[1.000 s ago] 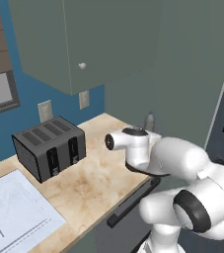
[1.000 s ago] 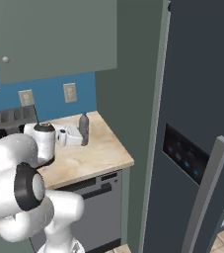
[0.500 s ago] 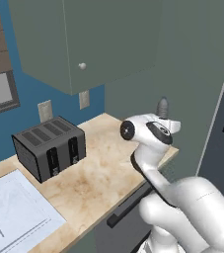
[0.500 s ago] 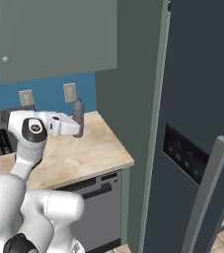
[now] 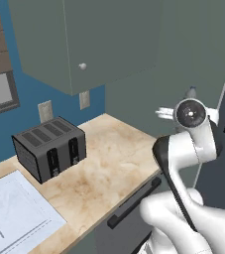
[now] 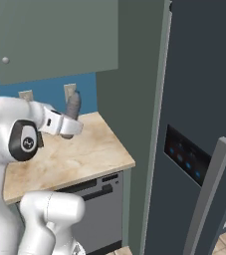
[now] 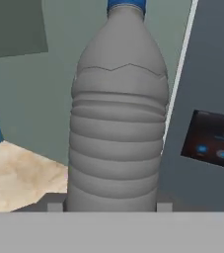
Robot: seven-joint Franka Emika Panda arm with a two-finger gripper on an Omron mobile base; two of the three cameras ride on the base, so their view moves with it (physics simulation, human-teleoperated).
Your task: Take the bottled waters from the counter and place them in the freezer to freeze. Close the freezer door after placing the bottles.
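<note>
A smoky grey ribbed bottled water (image 7: 117, 123) stands upright between my fingertips (image 7: 54, 205), and my gripper (image 7: 109, 205) is shut on its lower body. From the right base camera the bottle (image 6: 73, 106) hangs in my gripper (image 6: 69, 127) above the back right part of the beige counter (image 6: 79, 155), clear of the surface. From the left base camera its top (image 5: 191, 92) peeks out behind my wrist. The dark freezer door (image 6: 204, 99) with its blue-lit panel (image 6: 186, 154) and long grey handle (image 6: 208, 195) rises to the right of the bottle.
A black toaster (image 5: 49, 147) sits at the back of the counter (image 5: 115, 159), with a white sink drainboard (image 5: 12, 214) to its left. A grey-green wall cabinet (image 5: 86, 39) hangs above. A tall grey-green panel (image 6: 129, 99) separates the counter from the fridge.
My arm has risen and swung toward the fridge side, carrying the grey bottle up off the counter. The toaster and counter stay as they were.
</note>
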